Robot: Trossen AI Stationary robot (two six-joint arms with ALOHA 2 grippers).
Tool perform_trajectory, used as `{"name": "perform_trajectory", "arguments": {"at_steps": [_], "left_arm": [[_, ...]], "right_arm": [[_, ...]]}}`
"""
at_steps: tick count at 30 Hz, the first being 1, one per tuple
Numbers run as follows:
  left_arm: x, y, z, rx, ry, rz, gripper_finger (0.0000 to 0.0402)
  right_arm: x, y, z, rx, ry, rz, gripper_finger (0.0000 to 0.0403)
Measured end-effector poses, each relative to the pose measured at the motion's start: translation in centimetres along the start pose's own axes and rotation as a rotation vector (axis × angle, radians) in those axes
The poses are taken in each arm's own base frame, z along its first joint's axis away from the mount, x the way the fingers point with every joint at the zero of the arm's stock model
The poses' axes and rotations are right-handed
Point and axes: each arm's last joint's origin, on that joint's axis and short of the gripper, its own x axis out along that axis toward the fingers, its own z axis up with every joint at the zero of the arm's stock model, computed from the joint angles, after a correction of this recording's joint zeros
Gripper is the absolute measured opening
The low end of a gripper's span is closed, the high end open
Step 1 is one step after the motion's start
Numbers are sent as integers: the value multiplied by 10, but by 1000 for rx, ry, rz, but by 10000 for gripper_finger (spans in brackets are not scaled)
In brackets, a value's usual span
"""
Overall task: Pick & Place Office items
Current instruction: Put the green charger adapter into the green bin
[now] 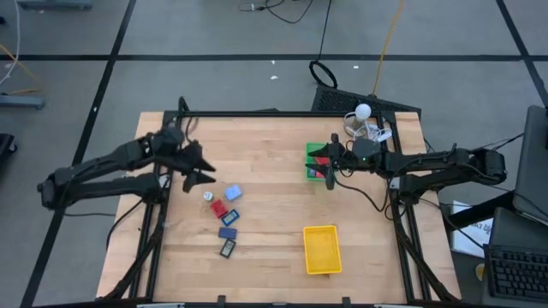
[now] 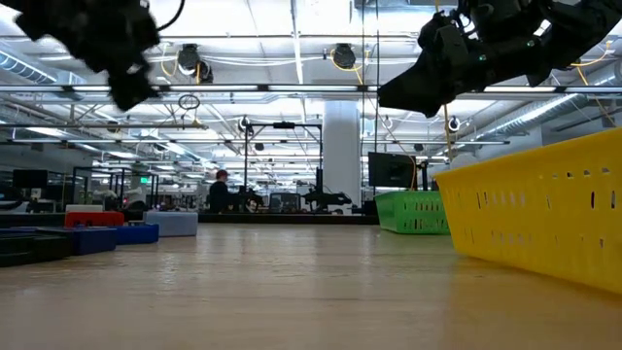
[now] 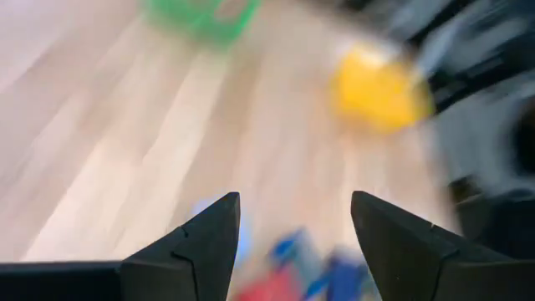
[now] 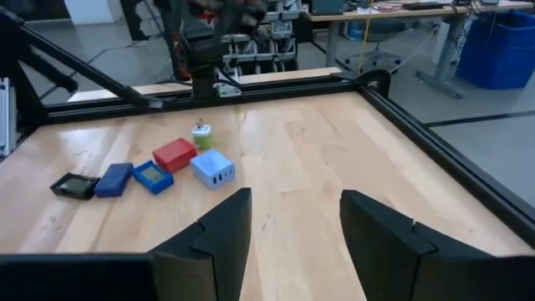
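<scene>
High view: left gripper (image 1: 204,171) part open, empty, well above the table near small plastic office items (image 1: 224,219); right gripper (image 1: 329,168) open above green mesh tray (image 1: 312,151).

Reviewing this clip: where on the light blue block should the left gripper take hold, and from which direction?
Probably from above, fingers across the two narrower sides of the light blue block. It lies flat at the cluster's far end; the red piece sits close on one side, so close across the freer sides. The left gripper, part open, is well above the table, off to the block's left.

Bright, even ceiling lights (image 2: 335,55) glare in the low view; the left wrist view is heavily smeared, probably by motion blur.
</scene>
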Motion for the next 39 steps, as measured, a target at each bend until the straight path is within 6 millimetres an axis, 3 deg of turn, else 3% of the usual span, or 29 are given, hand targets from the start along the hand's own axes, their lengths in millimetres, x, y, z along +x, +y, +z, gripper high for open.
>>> {"name": "perform_trajectory", "arguments": {"at_steps": [6, 11, 21, 30, 35, 39], "left_arm": [[11, -7, -23, -147, 235, 175, 230], [24, -15, -30, -112, 356, 170, 230], [57, -16, -40, -74, 509, 394, 230], [86, -11, -50, -367, 585, 563, 230], [96, -7, -54, -565, 551, 692, 230], [100, -5, -57, -621, 564, 730, 230]], "right_arm": [[0, 0, 0, -24, -1, 0, 171], [0, 0, 0, -48, -1, -1, 171], [0, 0, 0, -52, 0, -1, 171], [0, 0, 0, -51, 0, 0, 171], [0, 0, 0, -51, 0, 0, 171], [0, 0, 0, -47, 0, 0, 171]]}}
